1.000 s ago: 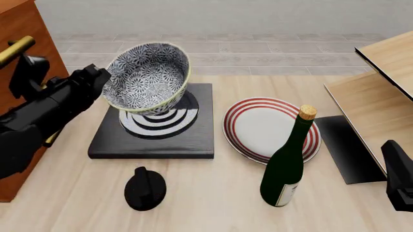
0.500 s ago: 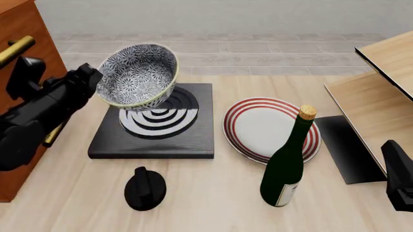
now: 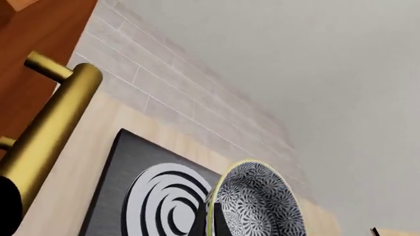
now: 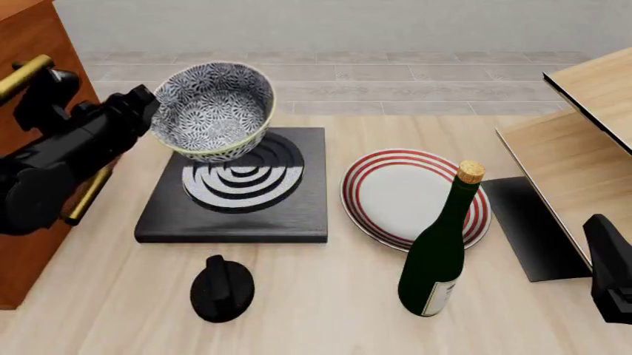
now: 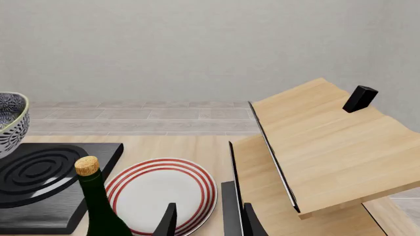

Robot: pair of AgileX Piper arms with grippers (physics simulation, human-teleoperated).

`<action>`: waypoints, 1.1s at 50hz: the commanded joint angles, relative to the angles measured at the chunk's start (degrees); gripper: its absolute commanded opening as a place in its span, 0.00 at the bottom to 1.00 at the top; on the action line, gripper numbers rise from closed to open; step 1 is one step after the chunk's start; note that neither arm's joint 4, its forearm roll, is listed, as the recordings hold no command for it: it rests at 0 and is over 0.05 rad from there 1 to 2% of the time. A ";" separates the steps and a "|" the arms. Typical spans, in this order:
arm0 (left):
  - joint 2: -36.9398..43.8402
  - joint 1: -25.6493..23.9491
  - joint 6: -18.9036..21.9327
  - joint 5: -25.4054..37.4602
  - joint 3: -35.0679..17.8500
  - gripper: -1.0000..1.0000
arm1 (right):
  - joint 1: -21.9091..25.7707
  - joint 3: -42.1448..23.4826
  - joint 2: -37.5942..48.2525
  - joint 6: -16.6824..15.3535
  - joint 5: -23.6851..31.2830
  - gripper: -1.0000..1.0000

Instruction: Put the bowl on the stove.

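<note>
The blue-and-white floral bowl (image 4: 215, 103) hangs in the air over the back left part of the stove (image 4: 296, 211), tilted with its open inside toward the camera, and its underside looks close to the ringed burner. My left gripper (image 4: 152, 111) is shut on the bowl's left rim. In the left wrist view the bowl (image 3: 259, 204) shows its patterned inside, with the stove (image 3: 115, 191) beneath. My right gripper (image 5: 206, 227) stands open with nothing in it, low at the table's right, and is seen as a black shape (image 4: 612, 275) in the front view.
A red-ringed white plate (image 4: 410, 194) lies right of the stove. A green corked bottle (image 4: 439, 248) stands in front of it. A black knob (image 4: 221, 288) sits before the stove. A wooden cabinet with a gold handle (image 4: 25, 74) is at left, and a tilted wooden shelf (image 4: 578, 140) at right.
The bowl still tilts toward the camera and has shifted a little left. My left arm has risen slightly with it. The right arm has not moved.
</note>
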 commanded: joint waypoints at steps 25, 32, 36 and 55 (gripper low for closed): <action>6.07 -1.67 6.38 3.78 -7.44 0.00 | -0.01 0.00 0.00 0.02 0.00 1.00; 7.47 -1.61 6.06 3.21 -7.75 0.00 | 0.00 0.00 0.00 0.02 0.00 1.00; 7.68 -1.45 6.05 3.19 -7.90 0.00 | 0.01 0.00 0.00 0.00 0.00 1.00; 10.73 -0.35 4.70 1.08 -8.10 0.00 | -0.01 0.00 0.01 -0.02 0.00 1.00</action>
